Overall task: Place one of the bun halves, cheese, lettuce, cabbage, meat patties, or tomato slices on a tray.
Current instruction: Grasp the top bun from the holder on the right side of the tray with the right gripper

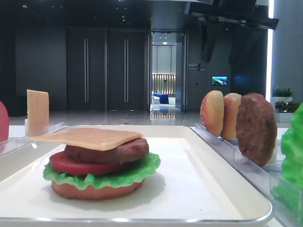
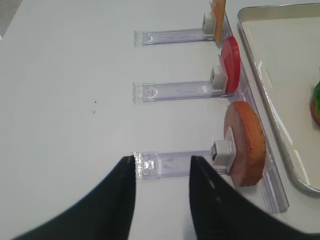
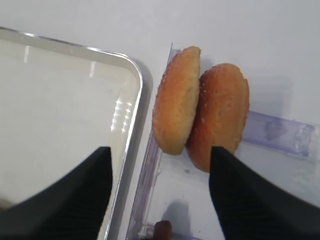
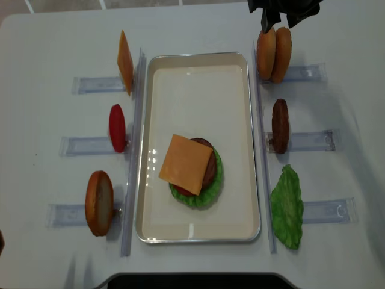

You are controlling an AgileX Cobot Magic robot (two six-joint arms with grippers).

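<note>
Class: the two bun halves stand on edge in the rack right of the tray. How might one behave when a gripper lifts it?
The bun halves lean together, so lifting one may tip the other. The domed, speckled crust looks rigid; open right gripper fingers could slip on its curve.

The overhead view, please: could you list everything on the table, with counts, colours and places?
tray: one, white, centre.
burger stack: one, on the tray; orange cheese over brown patty, red tomato, green lettuce, bottom bun.
bun tops: two, golden-tan, upright in the far right rack.
meat patty: one, dark brown, middle right rack.
lettuce leaf: one, green, near right rack.
cheese slice: one, orange, far left rack.
tomato slice: one, red, middle left rack.
bottom bun: one, orange-brown, near left rack.
right gripper: black, above the bun tops, jaws apart.
left gripper: black, wrist view only, jaws apart.
</note>
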